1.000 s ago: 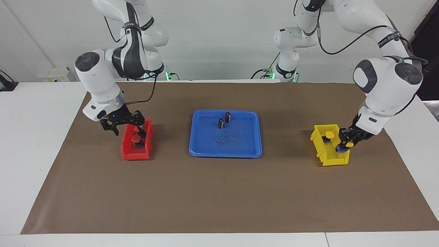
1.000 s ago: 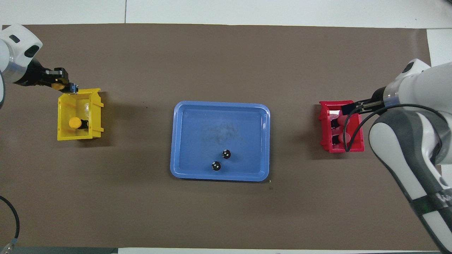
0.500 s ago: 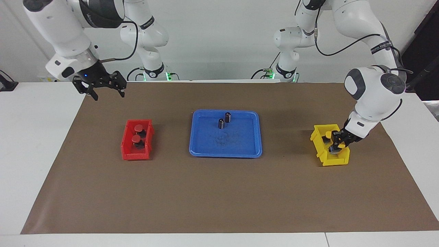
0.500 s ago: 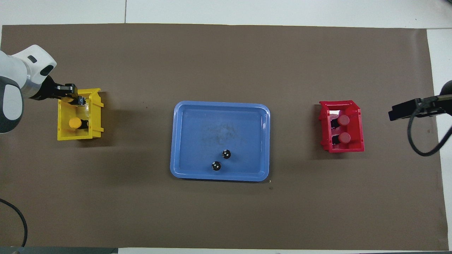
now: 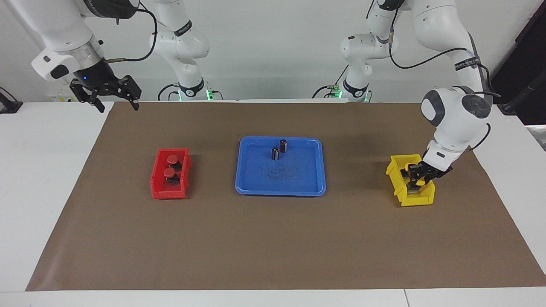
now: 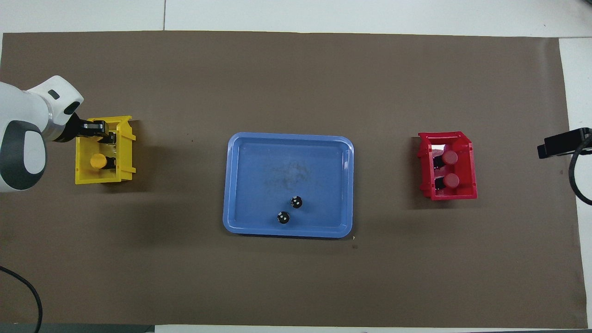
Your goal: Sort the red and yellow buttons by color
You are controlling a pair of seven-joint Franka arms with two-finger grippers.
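Two red buttons (image 5: 172,159) (image 5: 169,172) sit in the red bin (image 5: 168,194); they also show in the overhead view (image 6: 449,157) (image 6: 451,180). One yellow button (image 6: 98,161) lies in the yellow bin (image 6: 104,179). My left gripper (image 5: 416,181) is down inside the yellow bin (image 5: 416,200), fingers close together on the second yellow button, whose cap shows beside them. My right gripper (image 5: 118,106) is open and empty, raised high on the outer side of the red bin; its edge shows in the overhead view (image 6: 562,143).
A blue tray (image 5: 279,192) sits mid-table between the bins and holds two small dark cylinders (image 5: 283,145) (image 5: 275,153) in the part nearer to the robots. A brown mat covers the table.
My right gripper rose out of the red bin, empty, leaving two red buttons, and moved outward, away from the tray. My left gripper lowered the yellow button into the yellow bin.
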